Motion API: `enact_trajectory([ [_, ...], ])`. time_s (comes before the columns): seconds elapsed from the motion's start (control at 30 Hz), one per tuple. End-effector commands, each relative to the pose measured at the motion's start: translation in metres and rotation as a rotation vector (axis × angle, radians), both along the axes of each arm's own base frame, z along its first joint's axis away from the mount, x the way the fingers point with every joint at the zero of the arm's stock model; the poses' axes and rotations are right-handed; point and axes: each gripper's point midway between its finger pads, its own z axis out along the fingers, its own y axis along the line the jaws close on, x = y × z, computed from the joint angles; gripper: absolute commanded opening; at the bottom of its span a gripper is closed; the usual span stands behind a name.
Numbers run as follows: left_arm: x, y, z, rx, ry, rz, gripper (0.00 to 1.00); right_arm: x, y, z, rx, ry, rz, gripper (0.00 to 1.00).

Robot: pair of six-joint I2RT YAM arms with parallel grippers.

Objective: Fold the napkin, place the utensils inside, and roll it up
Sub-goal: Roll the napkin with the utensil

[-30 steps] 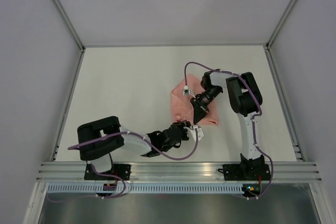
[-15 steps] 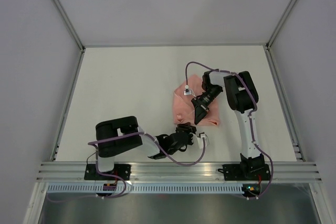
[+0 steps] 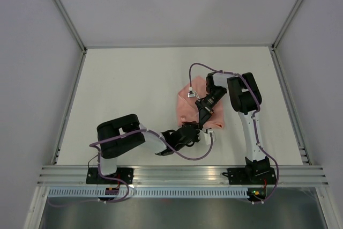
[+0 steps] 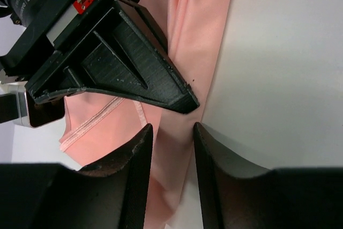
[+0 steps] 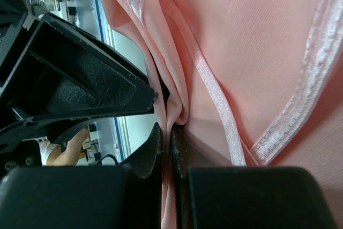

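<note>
Left wrist view has the left fingers (image 4: pixel 134 178), parted and empty, straddling the near end of a folded ridge of the napkin (image 4: pixel 201 36), which runs straight ahead along the table (image 4: pixel 289 79) to where the right fingers (image 4: pixel 161 87) pinch that same fold shut.

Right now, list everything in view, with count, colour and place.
napkin: one, salmon pink, bunched, centre-right of table, between both tools.
table: one, white, under everything.
walls: three, pale grey, left, back, right.
rail: one, silver, near edge.
cables: two, purple, one left, one right.
utensils: none in sight.
arms: two, white and black, bases on the rail.
left tool: one, black, open, astride the napkin's near end.
right tool: one, black, shut on a napkin fold.
</note>
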Motion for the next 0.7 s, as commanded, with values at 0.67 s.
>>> enact_trajectory([
  [0.67, -0.047, 0.027, -0.081, 0.231, 0.663, -0.033, 0.14, 0.007, -0.015, -0.033, 0.001, -0.095, 0.095, 0.00],
])
